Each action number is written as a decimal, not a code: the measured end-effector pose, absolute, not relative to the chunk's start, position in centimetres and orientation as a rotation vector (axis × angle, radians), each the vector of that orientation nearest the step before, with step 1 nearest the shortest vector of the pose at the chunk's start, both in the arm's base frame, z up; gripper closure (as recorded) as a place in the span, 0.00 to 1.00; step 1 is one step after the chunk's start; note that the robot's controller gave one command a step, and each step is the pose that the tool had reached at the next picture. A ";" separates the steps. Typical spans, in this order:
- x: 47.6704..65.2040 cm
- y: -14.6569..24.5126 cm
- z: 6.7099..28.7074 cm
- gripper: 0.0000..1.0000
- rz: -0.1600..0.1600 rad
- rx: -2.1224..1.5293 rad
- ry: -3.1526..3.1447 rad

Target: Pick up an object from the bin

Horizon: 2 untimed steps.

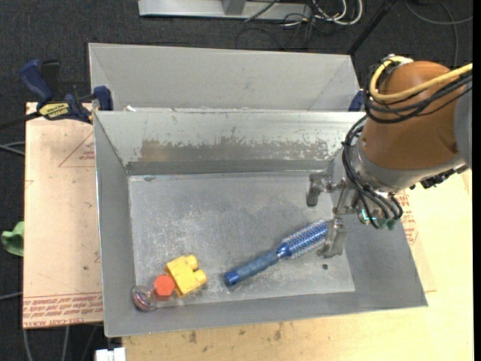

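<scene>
My gripper [325, 216] hangs at the right side of the bin, just above the bristle head of a blue hairbrush [276, 256]. The brush lies slanted on the bin floor, its handle pointing down-left and its head up-right. The two fingers stand apart and the gripper is open. The lower fingertip [335, 241] is right beside the brush head, and the upper one is nearer the back wall. Nothing is held between them.
A yellow toy block [186, 273] with an orange piece [164, 285] lies at the bin's front left. A small clear, pinkish thing [141, 298] sits in the corner beside it. The orange-covered wrist with cables looms over the right rim.
</scene>
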<state>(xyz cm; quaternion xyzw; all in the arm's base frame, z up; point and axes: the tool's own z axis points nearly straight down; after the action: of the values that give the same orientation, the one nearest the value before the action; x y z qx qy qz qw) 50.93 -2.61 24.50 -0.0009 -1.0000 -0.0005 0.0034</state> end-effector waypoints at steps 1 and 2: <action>56.3 -4.2 7.4 0.00 -0.003 0.362 -3.116; 56.4 -4.2 7.7 1.00 -0.002 0.363 -3.121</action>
<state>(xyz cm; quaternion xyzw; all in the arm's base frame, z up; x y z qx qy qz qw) 56.37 -4.21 7.73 0.1156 -0.9933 -0.0005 -0.0001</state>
